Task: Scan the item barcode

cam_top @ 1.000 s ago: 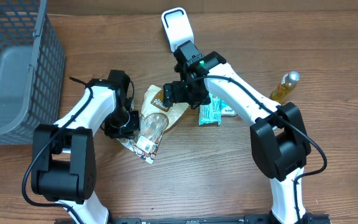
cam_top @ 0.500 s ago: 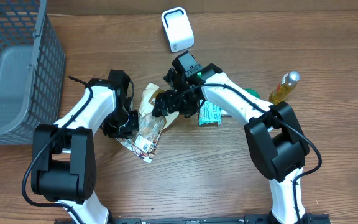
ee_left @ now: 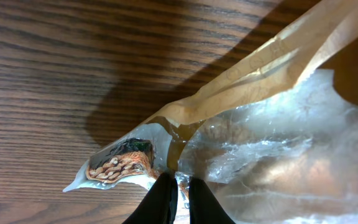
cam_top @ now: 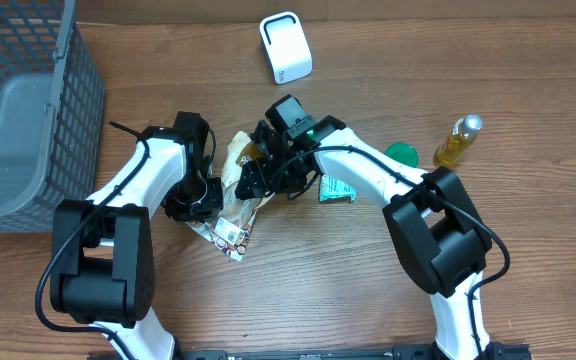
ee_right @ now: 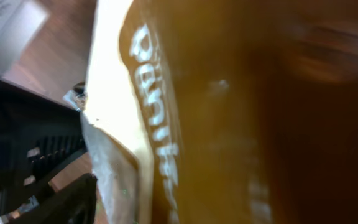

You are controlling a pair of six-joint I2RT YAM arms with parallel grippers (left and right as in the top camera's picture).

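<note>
Looking at a bag [cam_top: 233,215] lying on the table [cam_top: 368,300], well below the scanner [cam_top: 285,46] and a little left of it. Pinched at its lower sealed edge by the left gripper [ee_left: 178,198], jaws fully together on the film. Hard to tell how wide the right gripper [cam_top: 260,176] stands: poised over the bag's upper end, nearer the scanner, with brown print filling much of its own view (one finger showing). Probably light, soft and crinkly, judging by the creased clear window and thin seams; likely to sag and slip if held by one corner. Best taken by the flat seams at both ends and pulled taut, keeping the label [cam_top: 231,236] flat and uncovered when turned toward the scanner. No squeezing the middle: fragile contents, most likely.
</note>
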